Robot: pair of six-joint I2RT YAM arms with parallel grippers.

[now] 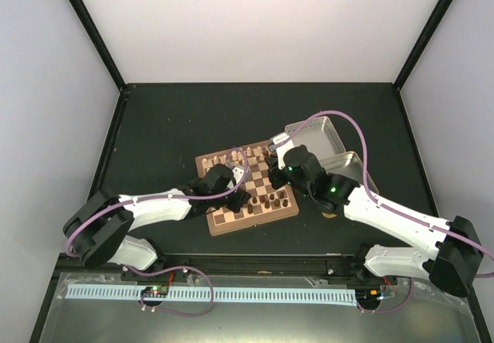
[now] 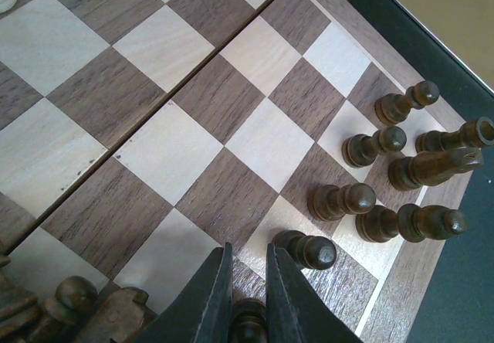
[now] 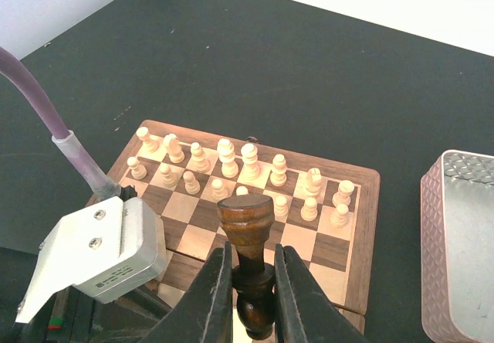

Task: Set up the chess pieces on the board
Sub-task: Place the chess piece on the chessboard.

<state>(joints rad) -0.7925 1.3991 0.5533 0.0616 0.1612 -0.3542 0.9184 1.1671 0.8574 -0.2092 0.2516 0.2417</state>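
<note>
Two arms over one small board = main risk. Top view: left gripper and right gripper sit near each other above it, so a crossing move could clip wrist vs wrist or sweep set pieces. The right arm's purple cable arcs over the tin and might snag. Left arm reaches in low from near-left, right arm from near-right, both stretched across the tabletop. Left wrist view: gripper narrow, closed on a dark pawn low over the board. The next pawn stands just beside the right finger and more dark pieces crowd the left, so opening wide or drifting sideways prob topples a neighbour. Wrist angled down at the board. Right wrist view: gripper clamps a dark piece up near its collar and head w/ the wide base free beyond the fingers, so it could pivot in the grip and land tilted. Piece is over the board's near side, height unclear; cream pieces stand in two rows at the far side of this view. Grey housing, likely the left wrist's, is close on the left: contact risk on descent.
</note>
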